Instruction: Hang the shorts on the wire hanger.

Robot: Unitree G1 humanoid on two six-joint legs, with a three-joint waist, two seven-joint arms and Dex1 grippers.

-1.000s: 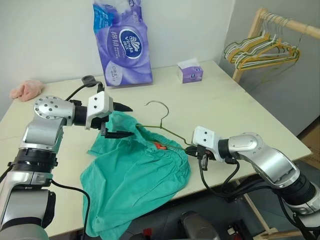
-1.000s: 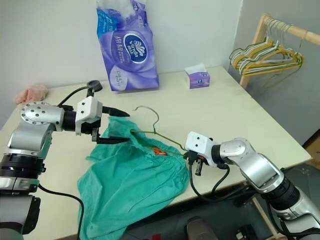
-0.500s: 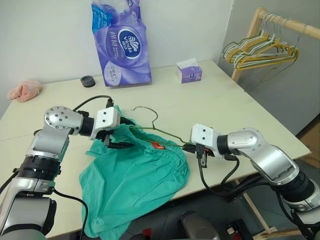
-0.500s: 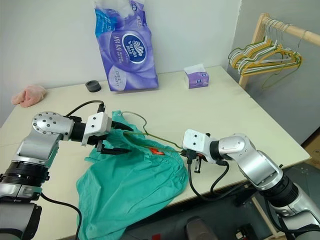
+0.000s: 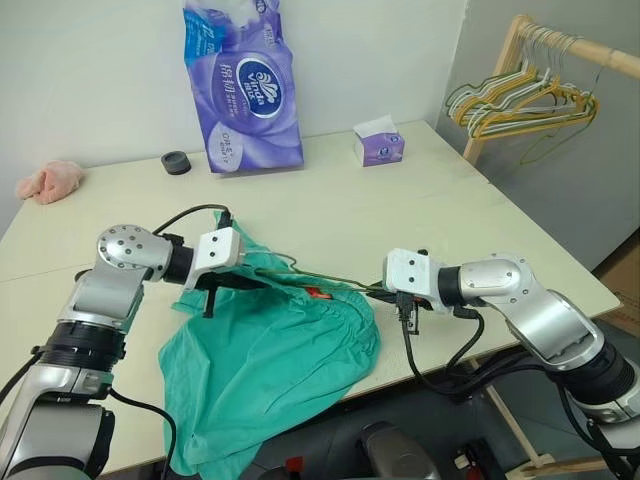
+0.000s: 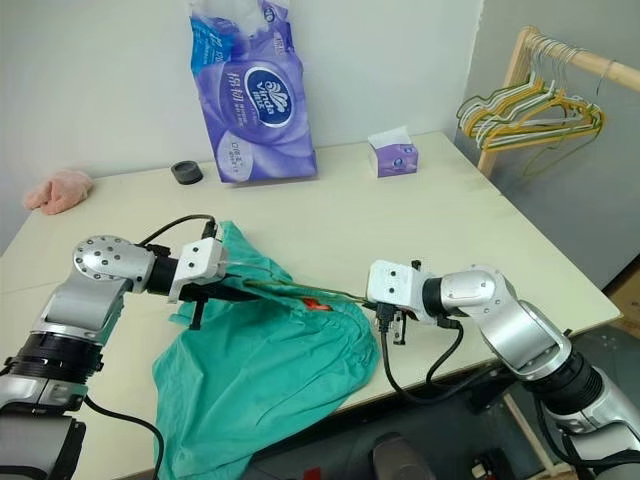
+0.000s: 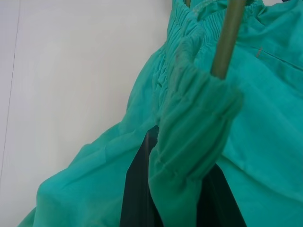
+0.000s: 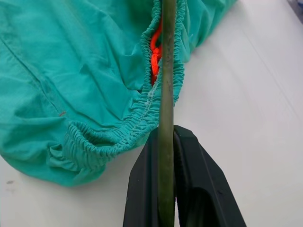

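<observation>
Mid-threading: right gripper (image 8: 165, 189) fingers pinching the wire hanger (image 8: 166, 94), left gripper (image 7: 177, 189) fingers clamped on the shorts' (image 5: 270, 350) waistband over the table (image 5: 450, 200). Next, probably: drawing waistband further along the wire.

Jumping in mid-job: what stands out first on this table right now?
The teal shorts spread over the table's near edge, their waistband pinched in the left hand. The right hand is shut on the wire hanger, which runs into the waistband opening. A tall purple tissue pack stands at the far edge.
</observation>
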